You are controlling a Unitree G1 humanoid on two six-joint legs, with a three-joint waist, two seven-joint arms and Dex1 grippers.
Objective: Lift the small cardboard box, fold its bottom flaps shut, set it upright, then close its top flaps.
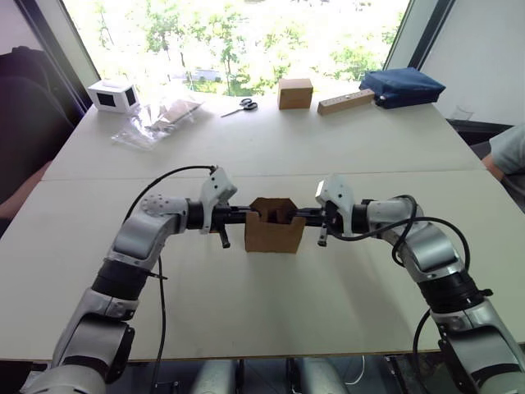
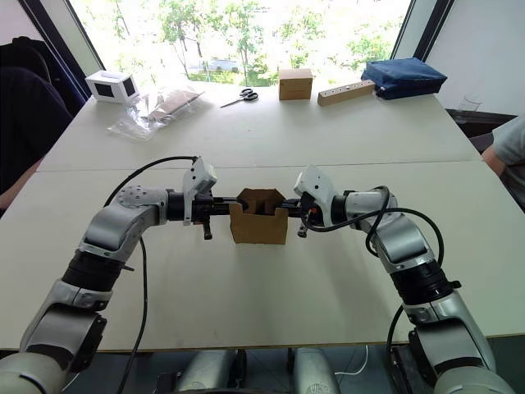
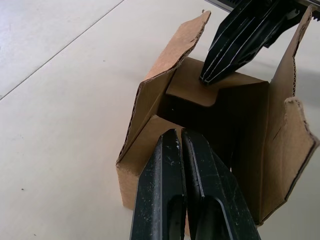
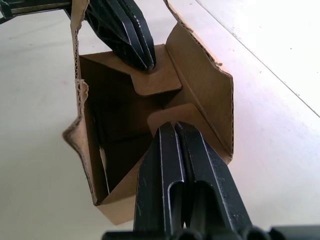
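Pressing top flaps (image 4: 159, 80) inward, apparently unprinted, both closed grippers.

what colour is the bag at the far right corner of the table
Dark navy blue bag, clearest in the left eye view.

The inner floor of the small cardboard box (image 4: 125, 125) is being lost in shadow. A person's sleeve (image 1: 510, 148) at three o'clock is being cut by the edge. The bag's (image 1: 160, 119) contents cannot be told.

plain brown box (image 1: 275, 234), black end effectors, seemingly white table (image 1: 271, 148)
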